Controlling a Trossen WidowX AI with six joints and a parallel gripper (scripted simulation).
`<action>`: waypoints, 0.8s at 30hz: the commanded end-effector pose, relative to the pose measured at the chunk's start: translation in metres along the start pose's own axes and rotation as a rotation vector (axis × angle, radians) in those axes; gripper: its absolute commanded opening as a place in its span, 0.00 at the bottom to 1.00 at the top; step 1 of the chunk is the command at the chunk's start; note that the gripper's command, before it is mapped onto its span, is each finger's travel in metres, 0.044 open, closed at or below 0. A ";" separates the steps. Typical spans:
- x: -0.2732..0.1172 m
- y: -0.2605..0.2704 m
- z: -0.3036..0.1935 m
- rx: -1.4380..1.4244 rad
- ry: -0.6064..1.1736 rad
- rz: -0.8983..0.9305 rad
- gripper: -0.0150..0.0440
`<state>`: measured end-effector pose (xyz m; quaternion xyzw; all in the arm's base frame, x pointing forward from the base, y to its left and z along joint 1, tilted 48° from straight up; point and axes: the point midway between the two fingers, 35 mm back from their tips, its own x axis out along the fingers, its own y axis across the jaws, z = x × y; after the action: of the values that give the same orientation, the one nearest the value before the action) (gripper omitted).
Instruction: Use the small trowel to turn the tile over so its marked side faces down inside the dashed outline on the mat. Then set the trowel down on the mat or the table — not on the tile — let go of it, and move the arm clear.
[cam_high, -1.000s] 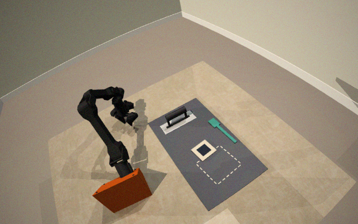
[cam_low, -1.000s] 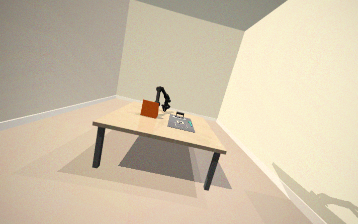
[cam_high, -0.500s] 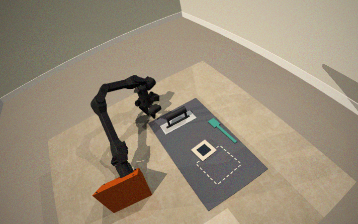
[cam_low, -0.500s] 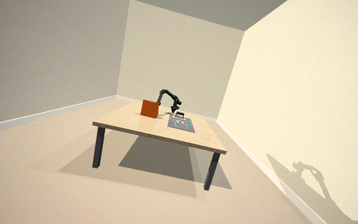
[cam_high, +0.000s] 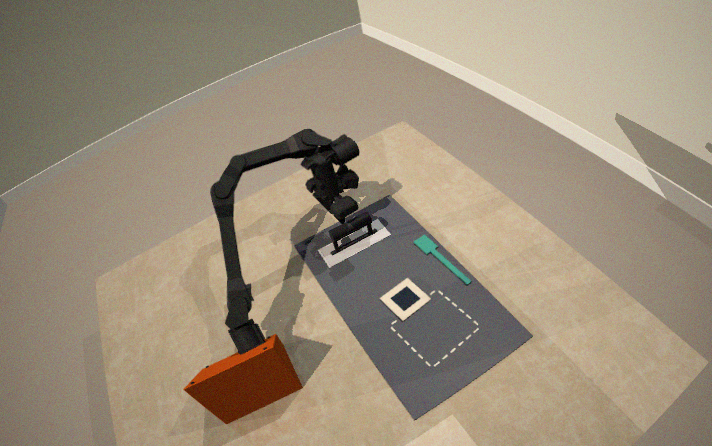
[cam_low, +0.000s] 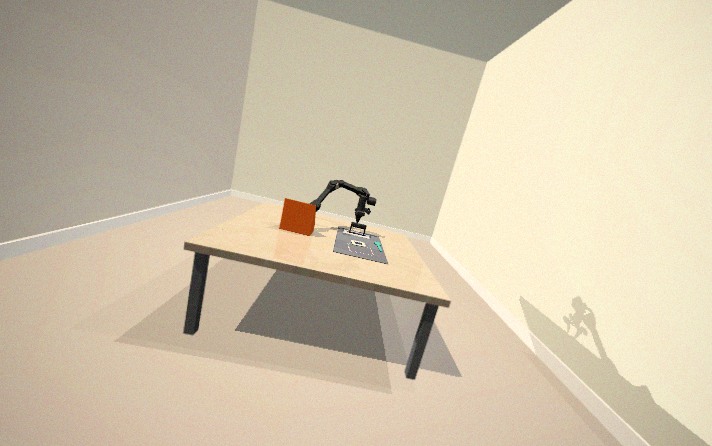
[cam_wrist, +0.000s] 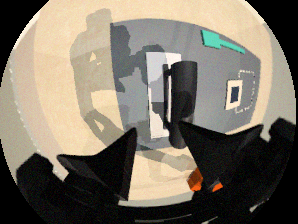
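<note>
A trowel with a flat pale blade and black bar handle (cam_high: 350, 227) (cam_low: 358, 225) (cam_wrist: 185, 95) lies at the mat's far end. My gripper (cam_high: 344, 219) (cam_wrist: 157, 127) is open and empty, pointing down just above that handle. In the wrist view the handle lies ahead of the fingertips, nearer the right finger. The square tile (cam_high: 405, 298) (cam_low: 357, 243) (cam_wrist: 234, 95) lies flat, its dark marked side up, along one side of the dashed outline (cam_high: 432, 366), mostly outside it. The dark grey mat (cam_high: 462, 372) (cam_wrist: 215, 65) lies under them.
A teal tool (cam_high: 426, 244) (cam_low: 378, 245) (cam_wrist: 212, 39) with a small square blade and thin handle lies flat near the mat's long edge, beyond the tile. An orange block (cam_high: 246, 383) (cam_low: 297, 216) stands on the table (cam_high: 157, 315) at the arm's base.
</note>
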<state>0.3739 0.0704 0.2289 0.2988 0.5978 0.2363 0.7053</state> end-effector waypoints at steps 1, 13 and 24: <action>-0.013 -0.028 0.013 0.060 -0.005 0.033 0.71; -0.007 -0.040 0.019 0.087 -0.006 0.049 0.71; 0.011 -0.039 0.019 0.087 -0.007 0.050 0.71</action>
<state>0.3932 0.0435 0.1993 0.3416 0.5971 0.2269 0.6894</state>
